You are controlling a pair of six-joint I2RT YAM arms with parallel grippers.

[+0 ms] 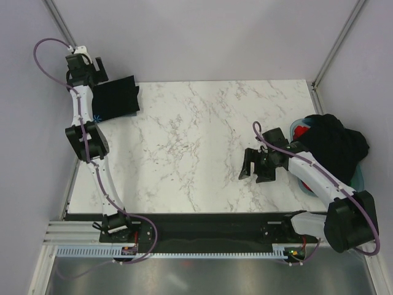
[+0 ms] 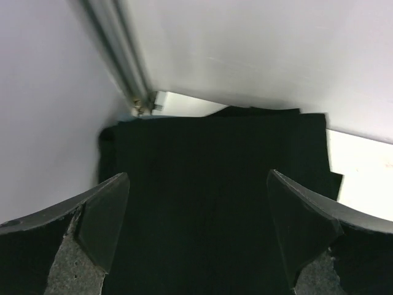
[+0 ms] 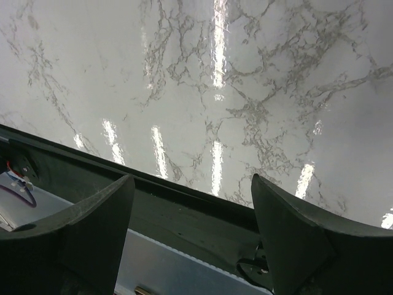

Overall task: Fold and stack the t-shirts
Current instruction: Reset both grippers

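Nearest the lens, the left gripper (image 2: pixel 198 178) is seen with jaws spread wide and nothing clasped, poised over a folded black fabric t-shirt (image 2: pixel 215 141) laid at the 10 o'clock corner of the white marbled counter (image 1: pixel 202 141). The right gripper (image 3: pixel 191 181) is likewise spread and empty, near 4 o'clock. A crumpled black t-shirt (image 1: pixel 334 147) and a red t-shirt (image 1: pixel 302 131) are heaped in a light blue plastic tub (image 1: pixel 361 177) at 3 o'clock. Such soft, light, limp cloth is probably best pinched at a hem or shoulder edge.
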